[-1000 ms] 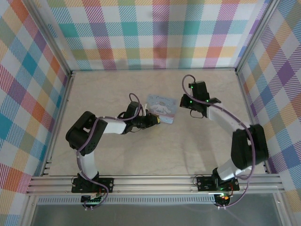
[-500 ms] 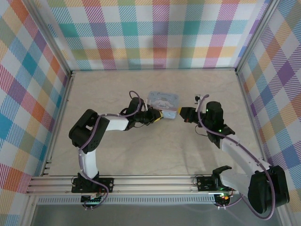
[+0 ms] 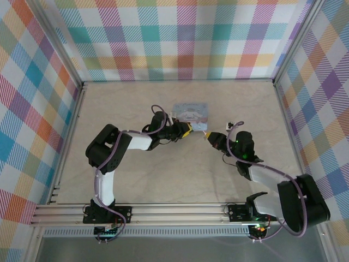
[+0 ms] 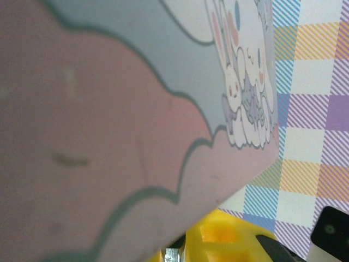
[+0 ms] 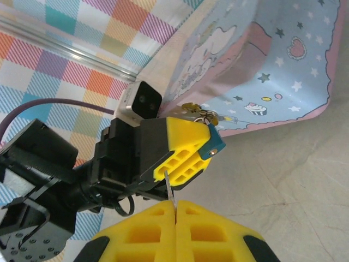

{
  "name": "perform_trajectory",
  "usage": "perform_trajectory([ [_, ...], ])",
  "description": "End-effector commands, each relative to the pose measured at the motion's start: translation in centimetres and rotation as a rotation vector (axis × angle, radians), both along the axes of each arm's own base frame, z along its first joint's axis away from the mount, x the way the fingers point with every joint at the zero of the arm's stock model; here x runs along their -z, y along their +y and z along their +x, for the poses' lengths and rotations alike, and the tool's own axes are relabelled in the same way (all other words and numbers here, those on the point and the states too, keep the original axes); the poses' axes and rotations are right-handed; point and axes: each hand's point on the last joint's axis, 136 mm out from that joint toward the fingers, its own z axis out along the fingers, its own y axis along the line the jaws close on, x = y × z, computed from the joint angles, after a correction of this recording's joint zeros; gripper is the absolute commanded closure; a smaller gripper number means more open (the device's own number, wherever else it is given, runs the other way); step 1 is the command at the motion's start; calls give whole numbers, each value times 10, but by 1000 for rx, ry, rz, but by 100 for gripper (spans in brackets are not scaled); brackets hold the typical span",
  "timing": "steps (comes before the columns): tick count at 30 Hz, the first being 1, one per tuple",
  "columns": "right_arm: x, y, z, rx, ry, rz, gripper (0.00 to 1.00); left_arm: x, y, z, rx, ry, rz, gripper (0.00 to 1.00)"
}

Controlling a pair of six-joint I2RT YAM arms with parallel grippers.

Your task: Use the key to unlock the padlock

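Above the table, the right hand pinches the key.

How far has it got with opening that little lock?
Done: the right gripper is shut on the key, and the left gripper pinches the padlock beside the tin. In hand: the key points sideways, close to the left gripper, not yet in the padlock. Left: push the key in, turn it, and open the padlock.
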Motion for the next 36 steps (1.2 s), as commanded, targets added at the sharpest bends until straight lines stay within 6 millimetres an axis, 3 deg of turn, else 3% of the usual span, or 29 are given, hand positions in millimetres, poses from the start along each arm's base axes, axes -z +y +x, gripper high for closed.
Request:
perform_trajectory([
  [1,-16,6,9,18,-60,77,100,-24,-11,5,15,-50,-85,86],
  [7,11,18,19,16,12,119,100,-24,-11,4,14,-52,-95,86],
  [13,24,31,26,-5,39,159,100,-26,-12,4,13,-60,-106,85],
  [36,31,41,36,-15,42,200,100,-24,-13,-1,19,-62,-125,85],
])
